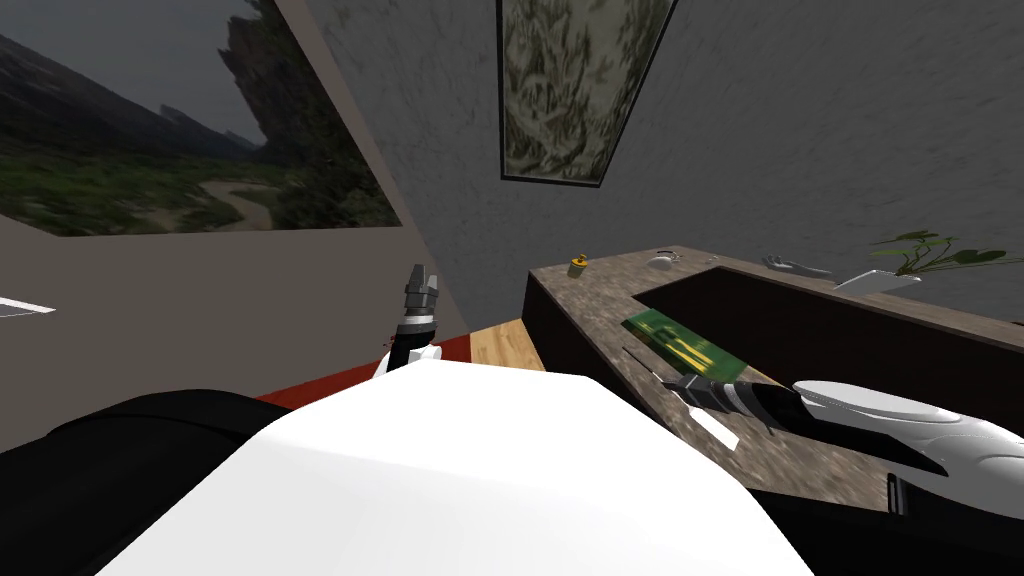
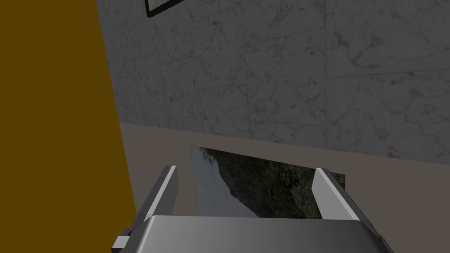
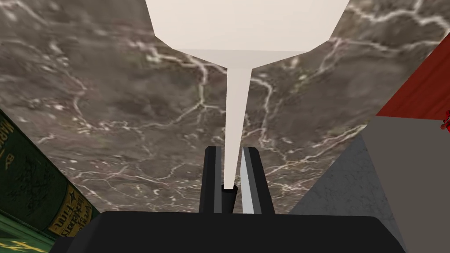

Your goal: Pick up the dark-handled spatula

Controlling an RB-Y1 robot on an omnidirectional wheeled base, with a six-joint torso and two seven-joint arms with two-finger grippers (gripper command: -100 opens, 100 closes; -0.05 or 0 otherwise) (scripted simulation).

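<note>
The spatula (image 3: 237, 110) has a broad white blade, a thin white neck and a dark handle. My right gripper (image 3: 232, 149) is shut on it where the neck meets the handle, over the brown marbled counter (image 3: 110, 110). In the head view the white blade (image 1: 716, 428) shows just below my right gripper (image 1: 690, 392), near the counter's (image 1: 600, 300) front edge. I cannot tell whether the blade touches the counter. My left gripper (image 1: 424, 275) is raised at my left, away from the counter, and its fingers (image 2: 167, 184) stand open with nothing between them.
A green book (image 1: 680, 345) lies on the counter just beyond my right gripper, also beside it in the wrist view (image 3: 26, 189). A small yellow object (image 1: 578, 265), a white item (image 1: 660, 260), a grey utensil (image 1: 795, 265) and a plant (image 1: 930, 250) stand farther back. A red rug (image 1: 340, 380) covers part of the floor.
</note>
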